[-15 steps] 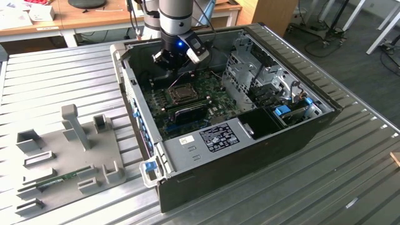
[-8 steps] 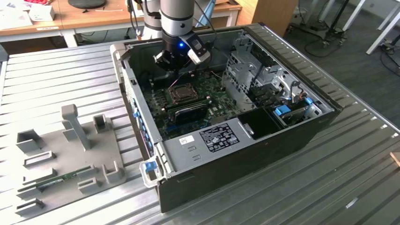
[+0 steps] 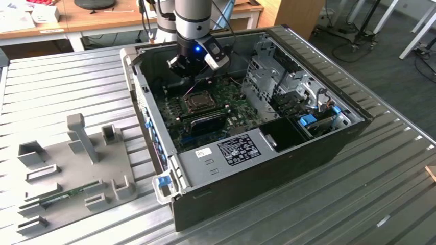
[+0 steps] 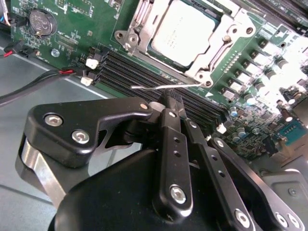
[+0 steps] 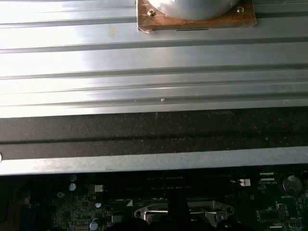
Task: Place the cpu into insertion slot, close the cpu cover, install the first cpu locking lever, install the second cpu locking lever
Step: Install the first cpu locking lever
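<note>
The cpu [image 4: 185,31] lies flat in the insertion slot [image 3: 197,101] on the green motherboard [image 3: 225,109] inside the open computer case. The silvery cpu cover [image 4: 208,61] is folded down around the chip, and its edge also shows in the first wrist view [image 5: 183,210]. A thin wire locking lever [image 4: 144,87] runs along the socket's side next to the memory slots. My gripper [image 4: 168,100] hangs above the board's far end [image 3: 196,69]. Its black fingers [image 4: 169,144] are shut, and their tip is right at the lever wire.
Long black memory slots [image 4: 139,72] lie between my fingers and the socket. A red and black cable [image 4: 43,79] and a coin battery [image 4: 42,21] sit nearby. A metal drive cage [image 3: 272,76] fills the case's right. A grey fixture plate [image 3: 75,163] lies on the ribbed table.
</note>
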`<state>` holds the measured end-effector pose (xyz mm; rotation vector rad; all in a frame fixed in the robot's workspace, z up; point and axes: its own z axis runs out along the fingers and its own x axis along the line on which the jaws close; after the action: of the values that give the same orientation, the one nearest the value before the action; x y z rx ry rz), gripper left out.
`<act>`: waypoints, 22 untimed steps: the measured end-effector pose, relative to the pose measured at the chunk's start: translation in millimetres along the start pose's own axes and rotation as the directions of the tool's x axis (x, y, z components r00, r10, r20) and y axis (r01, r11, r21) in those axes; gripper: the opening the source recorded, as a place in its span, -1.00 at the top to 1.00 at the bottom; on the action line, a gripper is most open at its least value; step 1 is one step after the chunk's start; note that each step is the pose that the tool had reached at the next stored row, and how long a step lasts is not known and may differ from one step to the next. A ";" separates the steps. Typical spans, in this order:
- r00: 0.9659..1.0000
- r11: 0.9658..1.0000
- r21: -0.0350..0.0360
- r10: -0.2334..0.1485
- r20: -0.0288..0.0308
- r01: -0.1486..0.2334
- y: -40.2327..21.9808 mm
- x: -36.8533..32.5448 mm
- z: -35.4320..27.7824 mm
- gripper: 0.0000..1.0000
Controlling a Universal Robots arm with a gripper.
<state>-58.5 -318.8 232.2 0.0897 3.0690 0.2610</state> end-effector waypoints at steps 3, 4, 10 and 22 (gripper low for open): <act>1.000 1.000 -0.004 0.001 0.000 -0.001 0.2 0.1 0.1 0.79; 1.000 1.000 -0.008 0.001 -0.001 -0.001 0.2 0.1 0.2 0.79; 1.000 1.000 -0.017 0.001 -0.001 -0.001 -0.1 0.2 2.1 0.79; 1.000 1.000 -0.019 0.001 -0.001 -0.001 -1.0 -0.4 7.5 0.79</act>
<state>-57.7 -318.6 224.6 0.0907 3.0670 0.2910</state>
